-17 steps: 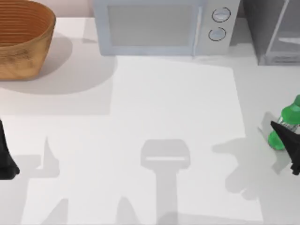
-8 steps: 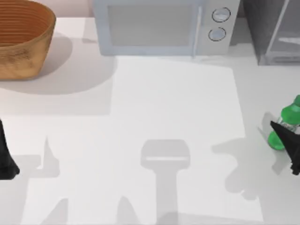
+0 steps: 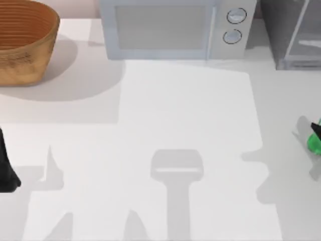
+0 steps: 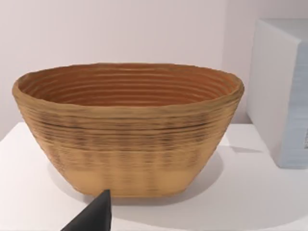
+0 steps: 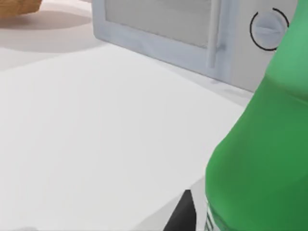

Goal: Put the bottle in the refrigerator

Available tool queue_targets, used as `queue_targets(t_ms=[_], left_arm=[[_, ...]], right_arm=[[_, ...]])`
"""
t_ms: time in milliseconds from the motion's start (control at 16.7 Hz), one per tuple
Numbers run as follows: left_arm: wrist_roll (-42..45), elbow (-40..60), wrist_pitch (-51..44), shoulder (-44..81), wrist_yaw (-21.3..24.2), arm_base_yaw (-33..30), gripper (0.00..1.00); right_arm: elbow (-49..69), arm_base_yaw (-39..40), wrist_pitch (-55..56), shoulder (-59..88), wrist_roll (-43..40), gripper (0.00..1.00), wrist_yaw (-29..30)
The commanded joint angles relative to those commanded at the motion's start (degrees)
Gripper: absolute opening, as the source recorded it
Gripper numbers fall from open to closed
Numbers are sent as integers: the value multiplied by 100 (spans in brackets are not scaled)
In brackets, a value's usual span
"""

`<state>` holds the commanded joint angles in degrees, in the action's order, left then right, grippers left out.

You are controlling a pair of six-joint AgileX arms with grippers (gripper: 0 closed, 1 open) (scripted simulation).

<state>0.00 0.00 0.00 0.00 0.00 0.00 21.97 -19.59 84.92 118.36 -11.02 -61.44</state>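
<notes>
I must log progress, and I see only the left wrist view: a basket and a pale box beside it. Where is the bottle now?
Observer: In the top view the bottle is at the right edge of the table, partly cut off.
Operator: Is a gripper on it?
Observer: The right gripper is at it. In the right wrist view the bottle lies against a dark finger, so it looks gripped. The left gripper is parked at the left edge.
Operator: And the refrigerator?
Observer: The refrigerator stands in the far right corner, beside the microwave. The bottle is not inside it.
</notes>
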Motion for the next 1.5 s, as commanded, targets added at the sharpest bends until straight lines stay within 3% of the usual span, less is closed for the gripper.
queue_targets(t_ms=[480, 900, 1140, 1500], left_arm=[[0, 0, 0, 0, 0, 0, 100], [0, 0, 0, 0, 0, 0, 100], [0, 0, 0, 0, 0, 0, 100], [0, 0, 0, 0, 0, 0, 100]], right_arm=[[479, -1105, -2539, -1079, -714, 1, -1225], [566, -1277, -2733, -1238, -833, 1, -1343], [207, -1033, -3265, -1698, -554, 1, -862], [-454, -310, -4614, -4025, -110, 1, 853]])
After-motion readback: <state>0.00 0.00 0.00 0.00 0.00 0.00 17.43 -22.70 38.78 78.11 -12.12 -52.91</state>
